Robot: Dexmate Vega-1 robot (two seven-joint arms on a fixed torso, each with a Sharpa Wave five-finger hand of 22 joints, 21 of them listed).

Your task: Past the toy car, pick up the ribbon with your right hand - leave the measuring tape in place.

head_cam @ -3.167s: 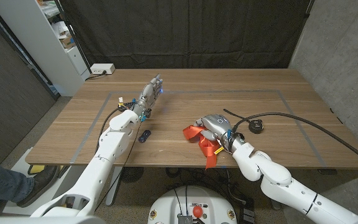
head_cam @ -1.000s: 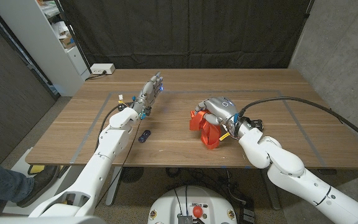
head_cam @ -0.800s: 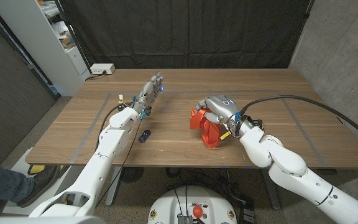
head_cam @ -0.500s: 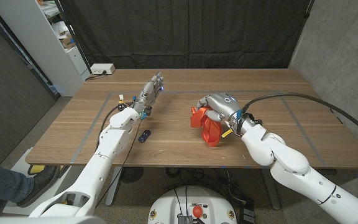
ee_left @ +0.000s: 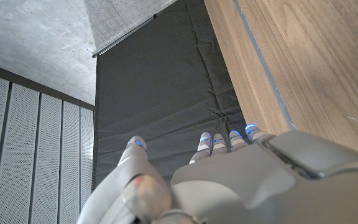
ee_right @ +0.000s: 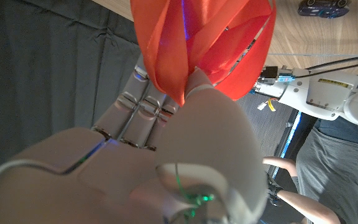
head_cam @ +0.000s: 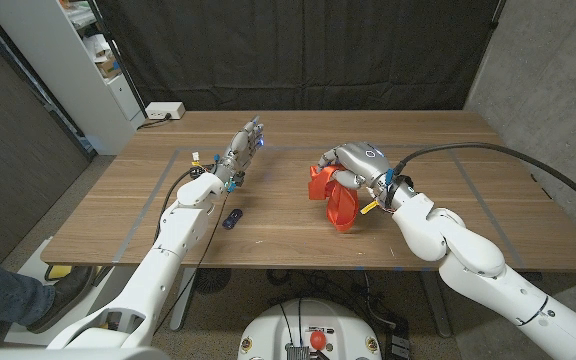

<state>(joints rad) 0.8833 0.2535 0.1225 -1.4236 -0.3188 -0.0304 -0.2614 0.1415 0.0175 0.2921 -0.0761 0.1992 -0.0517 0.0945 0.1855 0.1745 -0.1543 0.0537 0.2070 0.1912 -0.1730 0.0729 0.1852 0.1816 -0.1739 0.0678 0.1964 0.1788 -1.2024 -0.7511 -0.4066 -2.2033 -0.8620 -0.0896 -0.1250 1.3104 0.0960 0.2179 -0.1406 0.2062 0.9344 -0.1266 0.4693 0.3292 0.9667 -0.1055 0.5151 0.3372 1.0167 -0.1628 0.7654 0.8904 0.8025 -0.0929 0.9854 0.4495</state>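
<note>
Because the fingers (ee_right: pixel 143 102) of the right hand (head_cam: pixel 356 168) are curled in on the orange ribbon (head_cam: pixel 335 195), part of the cloth bunches into a wad inside the grasp while the rest hangs below — in the right wrist view its folds (ee_right: pixel 204 43) spill out past the thumb, pinned between thumb and fingers. Seen from the head, that hand hangs above the wooden table (head_cam: pixel 298 135) near its middle, and the ribbon's loose end droops from under the palm toward the board; whether the tip touches the wood I cannot tell. Holding it high in a full wrap makes sense for a limp thing: a light pinch would likely let the folds slide out. To the hand's left, near the front edge, sits the small blue toy car (head_cam: pixel 232 217), well apart from the ribbon and untouched — it serves only as a landmark. The measuring tape cannot be made out on the table, perhaps hidden behind the right hand and forearm. Farther left, the left hand (head_cam: pixel 245 146) waits over the table with its fingers (ee_left: pixel 229 138) straight and close together, holding nothing; it seems parked out of the way, since the job belongs to the other arm.
</note>
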